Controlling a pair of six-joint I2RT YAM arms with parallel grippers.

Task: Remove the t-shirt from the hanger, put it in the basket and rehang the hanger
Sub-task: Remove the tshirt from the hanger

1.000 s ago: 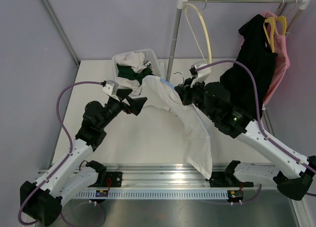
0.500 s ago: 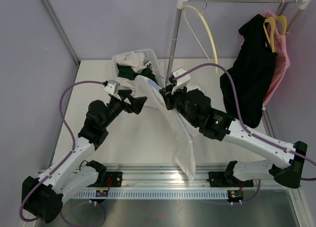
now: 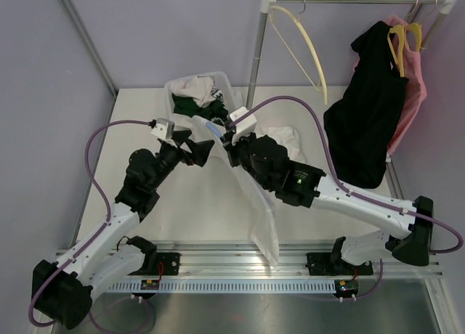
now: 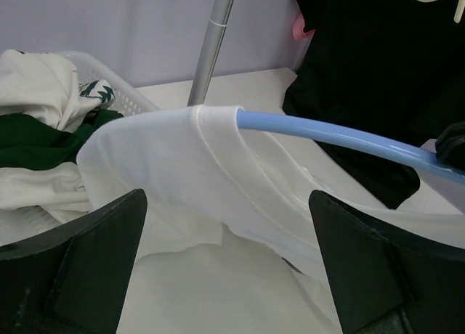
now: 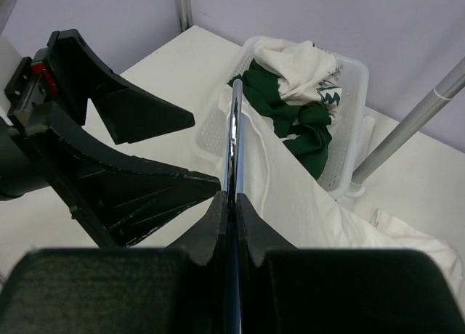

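Note:
A white t-shirt (image 3: 263,203) hangs on a blue hanger (image 3: 215,128) and drapes down toward the table's front edge. My right gripper (image 3: 229,138) is shut on the hanger's bar (image 5: 234,123); its jaws (image 5: 234,200) are pressed together on it. My left gripper (image 3: 197,149) is open and empty, just left of the hanger's end. In the left wrist view the shirt's shoulder (image 4: 189,152) covers the end of the blue hanger arm (image 4: 334,136), above and beyond my spread fingers (image 4: 80,269).
A white basket (image 3: 227,85) with green and white clothes stands behind the grippers, also in the right wrist view (image 5: 349,131). A rack pole (image 3: 256,58) holds a bare cream hanger (image 3: 309,47), a black shirt (image 3: 367,109) and a pink one (image 3: 415,87). A white cloth (image 3: 285,136) lies on the table.
My right arm has carried the hanger and shirt to the left, up to the left gripper. The shirt now hangs narrower. The cream hanger on the rail has swung right.

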